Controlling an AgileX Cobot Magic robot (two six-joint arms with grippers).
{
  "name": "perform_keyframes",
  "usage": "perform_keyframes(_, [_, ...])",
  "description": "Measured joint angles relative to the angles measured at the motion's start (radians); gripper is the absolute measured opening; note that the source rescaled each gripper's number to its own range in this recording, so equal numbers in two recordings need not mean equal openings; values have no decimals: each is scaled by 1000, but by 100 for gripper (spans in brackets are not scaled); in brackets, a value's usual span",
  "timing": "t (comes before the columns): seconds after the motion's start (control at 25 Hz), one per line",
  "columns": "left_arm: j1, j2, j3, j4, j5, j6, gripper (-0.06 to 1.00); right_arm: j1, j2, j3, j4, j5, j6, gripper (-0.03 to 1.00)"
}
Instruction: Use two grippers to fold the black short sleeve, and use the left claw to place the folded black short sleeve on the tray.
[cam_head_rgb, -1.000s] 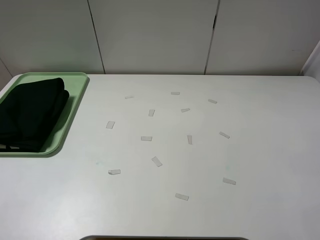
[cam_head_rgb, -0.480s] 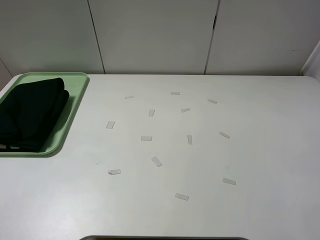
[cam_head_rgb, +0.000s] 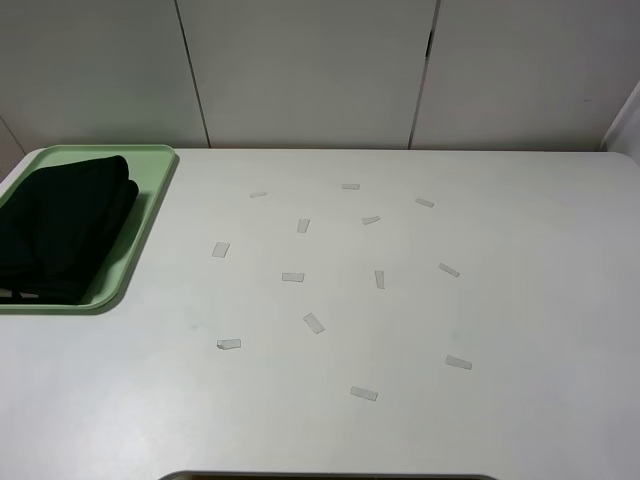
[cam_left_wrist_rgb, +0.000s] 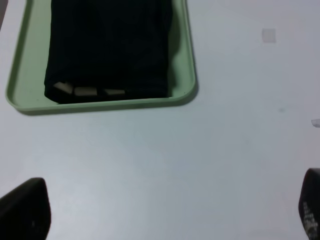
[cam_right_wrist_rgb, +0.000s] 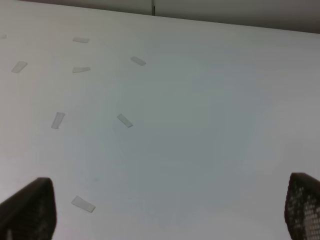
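The black short sleeve (cam_head_rgb: 62, 230) lies folded in the pale-green tray (cam_head_rgb: 150, 215) at the table's far left. In the left wrist view the folded shirt (cam_left_wrist_rgb: 107, 47) fills most of the tray (cam_left_wrist_rgb: 182, 75), with pale letter edges showing at one fold. My left gripper (cam_left_wrist_rgb: 165, 215) hangs open over bare table, well apart from the tray, only its black fingertips (cam_left_wrist_rgb: 25, 210) showing. My right gripper (cam_right_wrist_rgb: 165, 212) is open too, above the white table, its fingertips (cam_right_wrist_rgb: 302, 205) wide apart and holding nothing. Neither arm appears in the exterior high view.
Several small strips of clear tape (cam_head_rgb: 314, 322) are scattered across the middle of the white table (cam_head_rgb: 520, 300); some show in the right wrist view (cam_right_wrist_rgb: 125, 120). Grey wall panels (cam_head_rgb: 310, 70) stand behind the table's far edge.
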Motion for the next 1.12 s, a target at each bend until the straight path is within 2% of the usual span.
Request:
perform_keyframes(0.12, [0, 0, 17, -7, -38, -30, 100, 0, 0, 0, 0, 0, 0, 100])
perform_keyframes(0.24, [0, 0, 41, -52, -81, -62, 100, 0, 0, 0, 0, 0, 0, 100])
perform_keyframes(0.72, [4, 0, 41, -57, -88, -69, 100, 0, 0, 0, 0, 0, 0, 100])
perform_keyframes(1.0, [145, 0, 41, -60, -89, -69, 100, 0, 0, 0, 0, 0, 0, 100])
perform_keyframes(1.12, [159, 0, 41, -61, -89, -69, 100, 0, 0, 0, 0, 0, 0, 100])
